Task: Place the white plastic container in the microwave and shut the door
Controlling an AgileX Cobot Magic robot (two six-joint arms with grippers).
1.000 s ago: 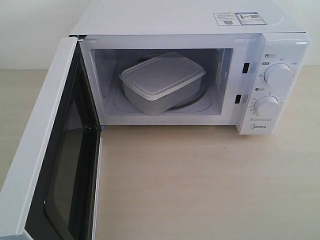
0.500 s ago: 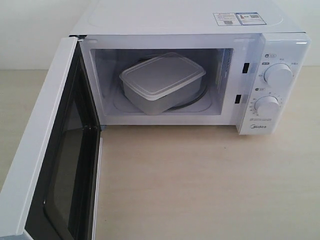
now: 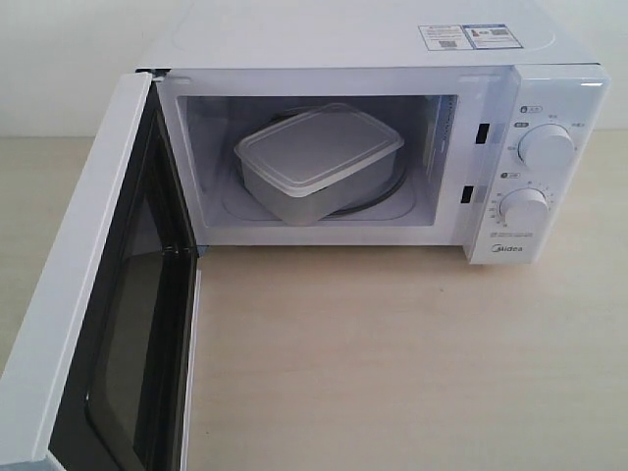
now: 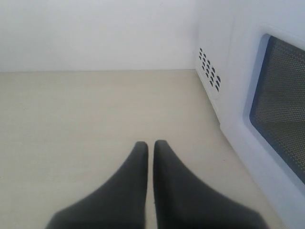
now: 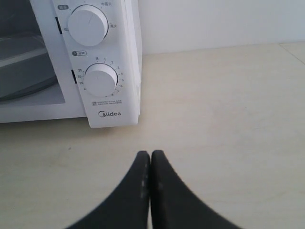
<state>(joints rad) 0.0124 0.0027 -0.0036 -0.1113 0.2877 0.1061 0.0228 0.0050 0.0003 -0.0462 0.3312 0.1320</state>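
The white plastic container sits lidded inside the microwave, on the glass turntable. The door hangs wide open on the left, its black inner frame and dark window facing right. No gripper shows in the exterior view. In the left wrist view my left gripper is shut and empty above the bare table, with the door's outer face beside it. My right gripper is shut with nothing in it, hovering over the table in front of the microwave's dial panel.
The pale wooden table spreads in front of the microwave and to its right. A white wall stands behind. The open door juts out over the table's left front. Vent holes mark the microwave's side.
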